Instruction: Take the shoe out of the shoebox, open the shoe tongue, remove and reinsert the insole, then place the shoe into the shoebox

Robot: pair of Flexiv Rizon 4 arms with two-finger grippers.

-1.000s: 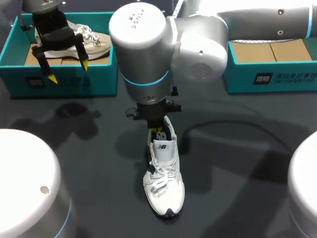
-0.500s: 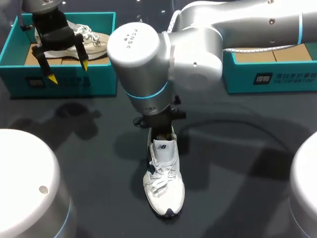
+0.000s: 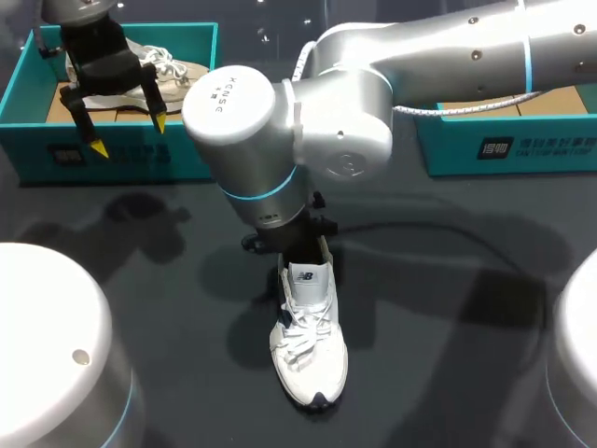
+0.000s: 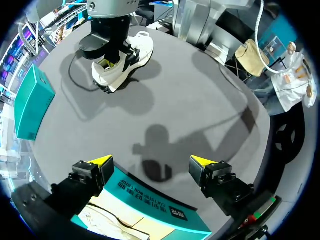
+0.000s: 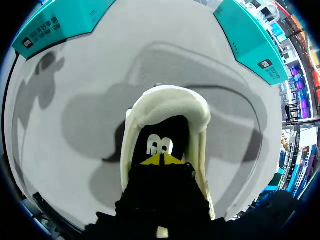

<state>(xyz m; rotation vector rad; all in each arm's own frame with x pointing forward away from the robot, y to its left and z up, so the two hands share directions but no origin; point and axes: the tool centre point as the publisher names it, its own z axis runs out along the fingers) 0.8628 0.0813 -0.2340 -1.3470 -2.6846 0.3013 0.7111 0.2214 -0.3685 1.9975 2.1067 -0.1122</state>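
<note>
Step in hand: insole reinsertion. The white sneaker point(image 3: 308, 345) is out of the box and stands upright on the dark table point(image 3: 448, 355), directly under the right gripper point(image 5: 161, 159). The right gripper is pushed down into the shoe opening, behind the raised tongue point(image 3: 306, 277). Its yellow tips are seen pressed together just above the black insole point(image 5: 167, 131), with the padded heel collar point(image 5: 170, 107) ahead of them. Whether the insole edge is pinched between the tips cannot be told; nothing is seen lifted.

The left gripper point(image 3: 129, 134) is held with fingers spread wide and nothing between them, over the front wall of the teal shoebox point(image 3: 112, 159). A beige shoe point(image 3: 182, 75) lies in that box, behind this gripper. The white sneaker is well apart from it, far ahead in the left wrist view. A second teal shoebox point(image 3: 504, 145) is set off beside the right arm.

Next move, judged: the insole has to be pressed flat in the shoe, then the gripper opened and drawn out. The sneaker is not held down, so it may shift or tip with the push.
</note>
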